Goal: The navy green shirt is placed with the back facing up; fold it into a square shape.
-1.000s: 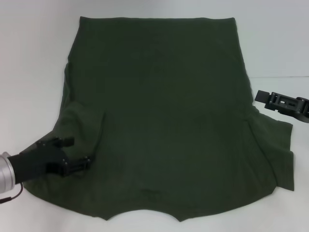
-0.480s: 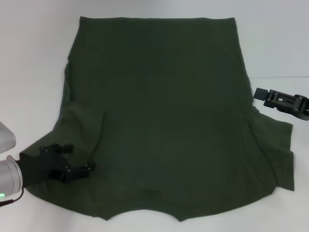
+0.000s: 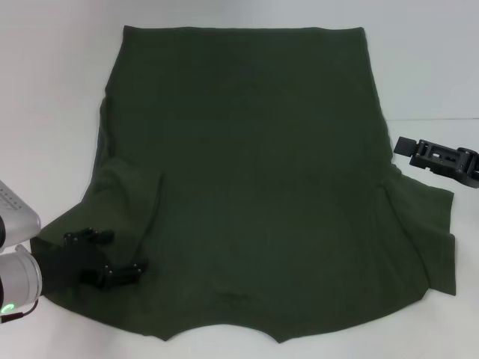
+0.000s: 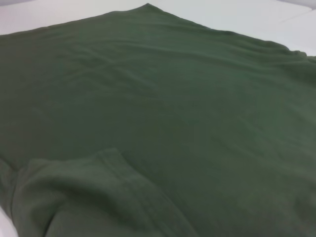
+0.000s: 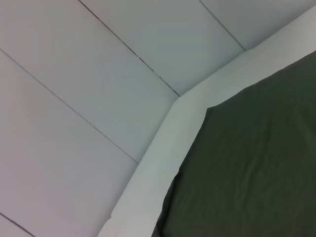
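Observation:
The navy green shirt point(image 3: 254, 172) lies spread flat on the white table, its straight hem at the far side and its collar notch at the near edge. Its left sleeve point(image 3: 127, 202) is folded in over the body as a flap, which also shows in the left wrist view as the sleeve flap point(image 4: 89, 197). My left gripper point(image 3: 120, 253) is open and low over the near left corner of the shirt, with nothing between its fingers. My right gripper point(image 3: 406, 146) hovers at the shirt's right edge, just above the spread right sleeve point(image 3: 426, 232).
The white table point(image 3: 45, 112) shows bare on both sides of the shirt. In the right wrist view, the shirt point(image 5: 256, 173) ends at a table edge point(image 5: 163, 148) with grey panelled wall point(image 5: 89, 74) beyond.
My left gripper has shifted slightly toward the near edge, still beside the folded sleeve flap. The right gripper has barely moved. The shirt lies as before.

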Robot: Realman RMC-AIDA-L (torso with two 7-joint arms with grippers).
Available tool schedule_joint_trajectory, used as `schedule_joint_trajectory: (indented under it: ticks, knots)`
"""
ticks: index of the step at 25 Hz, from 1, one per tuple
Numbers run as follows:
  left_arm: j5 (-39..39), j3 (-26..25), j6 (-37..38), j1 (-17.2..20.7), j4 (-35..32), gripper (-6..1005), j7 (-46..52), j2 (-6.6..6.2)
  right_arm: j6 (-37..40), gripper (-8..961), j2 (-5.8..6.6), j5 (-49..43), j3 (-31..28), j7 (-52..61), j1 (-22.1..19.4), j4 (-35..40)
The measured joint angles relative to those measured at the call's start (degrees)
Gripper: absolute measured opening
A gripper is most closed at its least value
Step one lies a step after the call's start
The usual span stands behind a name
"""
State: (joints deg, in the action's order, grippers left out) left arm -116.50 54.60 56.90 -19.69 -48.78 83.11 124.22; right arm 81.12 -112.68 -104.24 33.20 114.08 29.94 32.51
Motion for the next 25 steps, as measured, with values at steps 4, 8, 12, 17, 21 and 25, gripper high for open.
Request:
schedule_joint_trajectory:
  ticks: [4,8,12,17,21,25]
  knots:
    - [-0.04,0.74,-1.3,0.06,0.17,877,-0.01,0.0,-0.07,902,-0.08,0.0,0.01,0.0,-0.06,0.0]
    - [-0.05,0.91,-1.96,0.09,0.55,877,0.02,-0.03,-0.09,902,-0.1,0.0,-0.03,0.0,-0.06,0.0]
    - [-0.05,0.94,-2.33,0.09,0.6,878,0.18,-0.04,-0.09,902,-0.09,0.0,0.01,0.0,-0.06,0.0]
    - [-0.05,0.95,-2.9,0.09,0.6,868,0.43,-0.04,-0.09,902,-0.08,0.0,-0.06,-0.02,-0.06,0.0]
    - [-0.05,0.94,-3.46,0.09,0.65,698,0.46,-0.04,-0.09,901,-0.11,0.0,-0.07,-0.29,-0.06,0.0]
    - [-0.04,0.94,-3.56,0.09,0.66,596,0.47,-0.04,-0.09,901,-0.15,0.0,-0.13,-0.33,-0.12,0.01]
